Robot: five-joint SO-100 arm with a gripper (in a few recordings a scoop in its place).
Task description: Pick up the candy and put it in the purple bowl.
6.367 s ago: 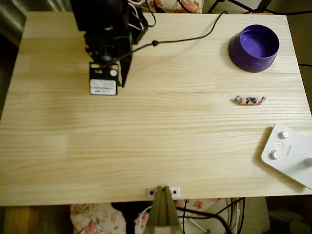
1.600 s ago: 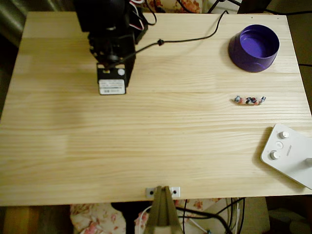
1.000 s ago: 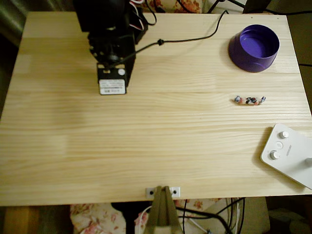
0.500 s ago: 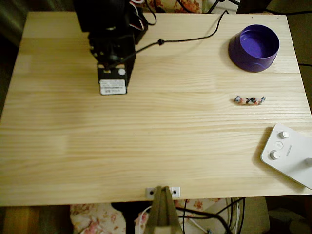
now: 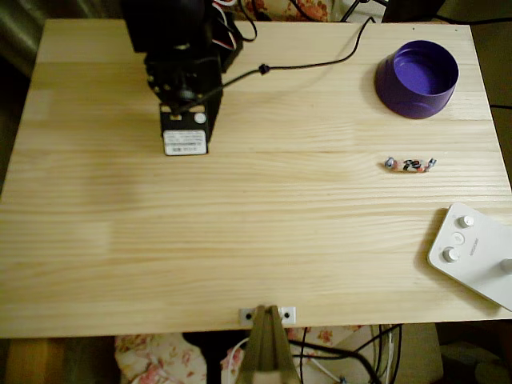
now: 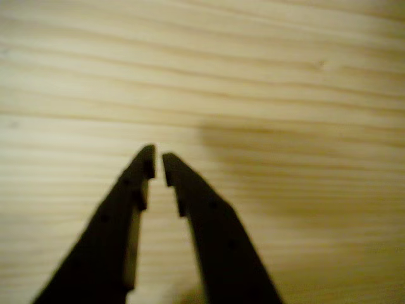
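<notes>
While the arm sits parked up in the top-left part of the table in the overhead view, the claw (image 6: 158,166) is basically closed in the wrist view: two black fingers (image 6: 126,209), tips nearly meeting with only a thin sliver of wood showing between them, and nothing pinched in there. Under the tips it's just bare wood grain, plus a soft shadow off to the right.

From above, the arm (image 5: 180,80) is one black lump with a white-labelled block at its lower end, and the fingers themselves are tucked out of sight underneath. One black cable (image 5: 320,58) runs from it across the top of the table and off the far edge.

Going outward: one candy (image 5: 409,165), a short strip, pinkish with dark and white bits, lying flat and roughly level on the right side of the table (image 5: 256,240), well apart from the arm. One purple bowl (image 5: 417,78) sits above it near the top-right corner, upright, looks empty inside. Candy and bowl aren't touching, clear wood between them.

Lower right there's one white device (image 5: 474,254) with a few round knobs, hanging partly off the picture's edge. At the bottom edge, middle, one small metal bracket (image 5: 267,315) is fixed to the table.
</notes>
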